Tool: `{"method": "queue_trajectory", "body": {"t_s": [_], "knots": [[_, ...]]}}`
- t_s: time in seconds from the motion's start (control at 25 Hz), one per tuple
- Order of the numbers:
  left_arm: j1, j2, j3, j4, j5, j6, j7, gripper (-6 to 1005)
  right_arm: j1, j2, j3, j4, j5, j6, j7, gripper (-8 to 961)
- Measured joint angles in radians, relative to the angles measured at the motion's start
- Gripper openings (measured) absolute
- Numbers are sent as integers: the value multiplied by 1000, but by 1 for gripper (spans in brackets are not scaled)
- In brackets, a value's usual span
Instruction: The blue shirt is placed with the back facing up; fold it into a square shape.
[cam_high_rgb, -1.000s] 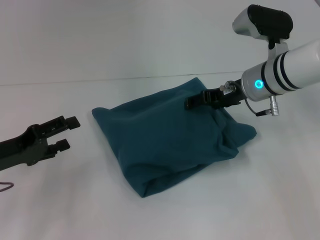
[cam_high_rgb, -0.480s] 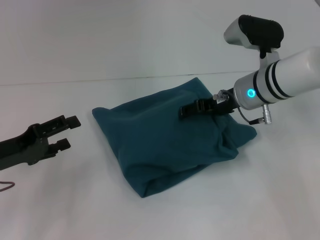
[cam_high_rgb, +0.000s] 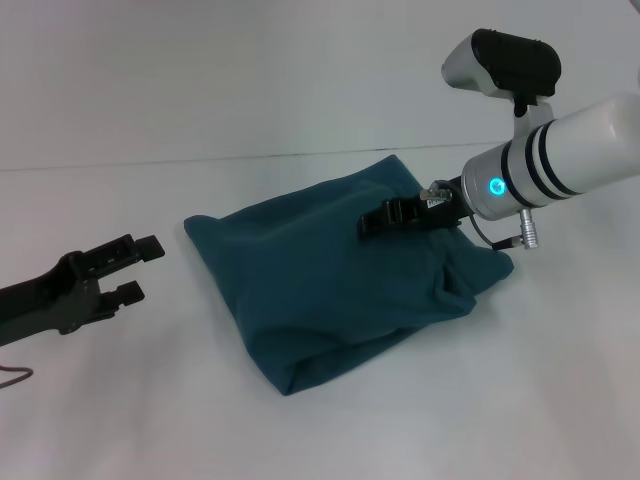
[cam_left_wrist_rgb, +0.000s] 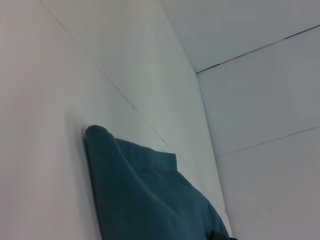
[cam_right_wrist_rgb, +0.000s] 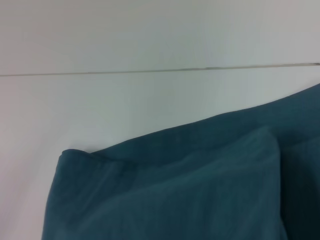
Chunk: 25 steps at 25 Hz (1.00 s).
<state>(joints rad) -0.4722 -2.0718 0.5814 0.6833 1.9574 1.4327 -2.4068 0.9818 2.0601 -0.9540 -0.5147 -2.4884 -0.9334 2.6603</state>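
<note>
Right gripper (cam_high_rgb: 377, 222) over the folded blue shirt (cam_high_rgb: 330, 290) near 2 o'clock, finger state unreadable. Left gripper (cam_high_rgb: 138, 268) open at 9 o'clock above bare white surface (cam_high_rgb: 150, 400), well apart from the shirt.

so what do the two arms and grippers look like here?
Right arm: white cylinder with two black bands, a glowing cyan ring light, a grey-and-black camera on top, a thin cable and metal plug beneath. Right gripper: black. Left gripper: matte black, two blocky fingers, on a black arm.

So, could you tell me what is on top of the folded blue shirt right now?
Only the right gripper sits over the blue shirt, near its far right part. Whether its fingertips press the cloth cannot be seen. The left gripper is off to the side, open.
</note>
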Motion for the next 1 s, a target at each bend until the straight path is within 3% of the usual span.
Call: {"method": "queue_trajectory", "body": {"t_s": [0.32, 0.56, 0.72, 1.0], "knots": [[0, 2, 0, -1, 0, 0, 1, 901, 0, 0, 0, -5, 2, -3, -16, 458], [2, 3, -1, -1, 0, 0, 2, 898, -10, 22, -5, -81, -3, -5, -26, 265], [2, 5, -2, -1, 0, 0, 2, 896, -6, 24, -29, -123, -3, -24, -18, 143], [6, 6, -14, -1, 0, 1, 2, 893, 0, 22, -33, -295, 0, -177, 31, 66]]}}
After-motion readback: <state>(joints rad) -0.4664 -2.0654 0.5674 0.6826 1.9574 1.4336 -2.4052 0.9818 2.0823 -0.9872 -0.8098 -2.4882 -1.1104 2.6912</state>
